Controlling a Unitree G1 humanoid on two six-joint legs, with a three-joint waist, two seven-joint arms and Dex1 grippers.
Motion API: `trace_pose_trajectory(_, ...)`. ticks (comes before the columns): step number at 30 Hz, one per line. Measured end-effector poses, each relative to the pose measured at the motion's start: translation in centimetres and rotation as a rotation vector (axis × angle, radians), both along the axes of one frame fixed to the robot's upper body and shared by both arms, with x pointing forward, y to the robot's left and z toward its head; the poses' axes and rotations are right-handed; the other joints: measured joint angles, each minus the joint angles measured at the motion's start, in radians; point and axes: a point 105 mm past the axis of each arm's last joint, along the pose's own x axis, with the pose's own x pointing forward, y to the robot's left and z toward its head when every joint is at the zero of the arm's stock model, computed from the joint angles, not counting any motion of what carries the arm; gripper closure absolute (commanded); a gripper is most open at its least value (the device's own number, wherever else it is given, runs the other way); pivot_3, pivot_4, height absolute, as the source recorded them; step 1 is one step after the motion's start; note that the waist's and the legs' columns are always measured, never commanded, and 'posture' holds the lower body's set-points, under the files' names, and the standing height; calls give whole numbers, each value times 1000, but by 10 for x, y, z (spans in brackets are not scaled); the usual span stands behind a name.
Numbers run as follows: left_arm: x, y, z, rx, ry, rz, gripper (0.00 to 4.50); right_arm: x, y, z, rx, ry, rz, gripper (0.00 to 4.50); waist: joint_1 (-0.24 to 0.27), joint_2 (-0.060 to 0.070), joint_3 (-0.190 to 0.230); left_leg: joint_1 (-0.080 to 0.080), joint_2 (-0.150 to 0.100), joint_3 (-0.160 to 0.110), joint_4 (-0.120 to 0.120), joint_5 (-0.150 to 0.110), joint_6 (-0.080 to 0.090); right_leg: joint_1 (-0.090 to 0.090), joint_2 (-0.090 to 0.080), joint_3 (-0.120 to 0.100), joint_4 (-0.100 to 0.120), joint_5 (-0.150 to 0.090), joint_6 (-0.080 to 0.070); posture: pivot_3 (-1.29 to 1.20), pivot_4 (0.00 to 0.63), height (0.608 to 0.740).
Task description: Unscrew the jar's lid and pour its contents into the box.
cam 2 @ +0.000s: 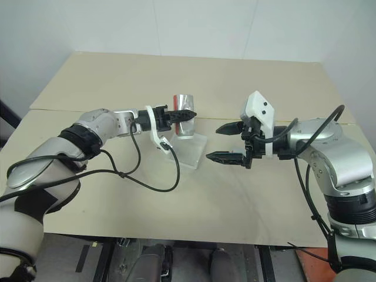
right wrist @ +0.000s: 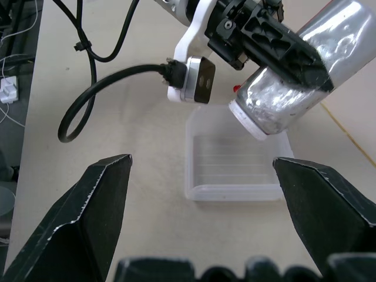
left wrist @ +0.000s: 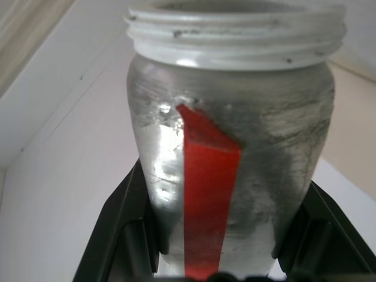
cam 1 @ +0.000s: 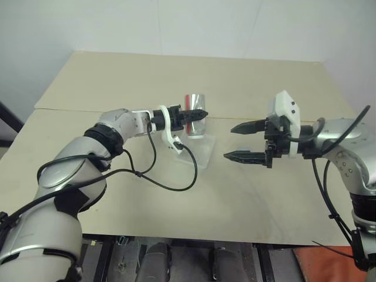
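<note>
Left gripper (cam 1: 197, 114) clamps the jar (right wrist: 296, 73) tilted over the box (right wrist: 235, 167) – right gripper (cam 1: 241, 141) wide, empty, well clear

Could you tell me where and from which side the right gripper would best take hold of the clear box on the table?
Probably the box's near wall, pinched over the rim from above. It is shallow, lies flat on the table, and that side faces the open right gripper. The far side sits under the tilted jar shut in the left gripper.
</note>
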Motion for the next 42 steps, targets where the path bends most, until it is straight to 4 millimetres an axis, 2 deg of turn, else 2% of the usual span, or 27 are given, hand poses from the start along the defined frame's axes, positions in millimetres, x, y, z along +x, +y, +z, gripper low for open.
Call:
trace_pose_trajectory(4,6,16,14,-291,241,105,2454,1,1,0,7,2,-2,36,-3,0,0,1,0,1,0,1,-1,0,0,0,1,0,0,0,150,740)
trace_pose_trajectory(9,18,39,9,-693,693,258,2454,2,0,-1,13,12,-13,36,-5,0,0,1,1,1,2,1,-2,1,-1,-2,2,0,0,0,150,740)
trace_pose_trajectory(12,24,56,-4,-1104,1222,325,2454,1,0,-1,22,22,-12,36,-10,2,-1,1,2,0,4,1,-2,1,-1,-4,4,0,0,0,150,740)
trace_pose_trajectory(16,3,68,-21,-1421,1919,239,2454,2,-3,0,28,30,-35,36,-34,2,-1,1,2,-7,5,1,-1,1,0,-3,5,0,0,0,150,740)
trace_pose_trajectory(18,-7,70,-20,-1506,2102,192,2454,2,-5,1,34,28,-45,36,-42,2,-1,3,1,-9,5,0,1,3,0,-3,6,0,0,0,150,740)
trace_pose_trajectory(21,-15,67,-25,-1586,2215,196,2454,1,-5,3,41,35,-42,36,-44,2,-1,6,1,-9,6,-2,4,6,-1,-2,7,0,0,0,150,740)
trace_pose_trajectory(23,-16,66,-31,-1590,2157,243,2454,0,-5,2,41,41,-41,36,-43,2,-1,6,0,-9,8,-3,5,6,-1,-2,7,0,0,0,150,740)
trace_pose_trajectory(25,-13,65,-28,-1464,1904,336,2454,0,-6,2,35,42,-45,36,-39,2,-1,7,0,-8,8,-2,4,7,-1,-2,8,0,0,0,150,740)
trace_pose_trajectory(27,-11,63,-21,-1247,1603,394,2454,0,-7,3,32,43,-47,36,-34,2,-1,7,-1,-4,8,-2,4,7,-1,-2,6,0,-1,0,150,740)
trace_pose_trajectory(33,-4,40,34,-609,868,317,2454,2,-6,7,35,31,-41,36,-19,1,-1,7,0,-3,8,1,5,6,1,-2,7,3,-3,0,150,740)
trace_pose_trajectory(35,-5,33,45,-488,744,270,2454,2,-5,7,37,32,-41,36,-20,2,-1,7,0,-2,8,0,6,6,1,-2,7,3,-2,0,150,740)
trace_pose_trajectory(37,-7,24,45,-349,624,243,2454,2,-5,7,39,31,-41,36,-20,2,-1,7,0,-2,8,0,6,5,1,-2,7,3,-2,0,150,740)
trace_pose_trajectory(38,-7,21,40,-226,536,242,2454,2,-4,7,43,31,-38,36,-20,1,-1,6,0,-2,7,0,6,4,1,-2,7,3,-2,0,150,740)
trace_pose_trajectory(42,-1,19,26,19,366,257,2454,2,-3,7,49,30,-35,36,-20,2,-1,5,0,-1,7,0,6,3,1,-2,8,3,-2,0,150,740)
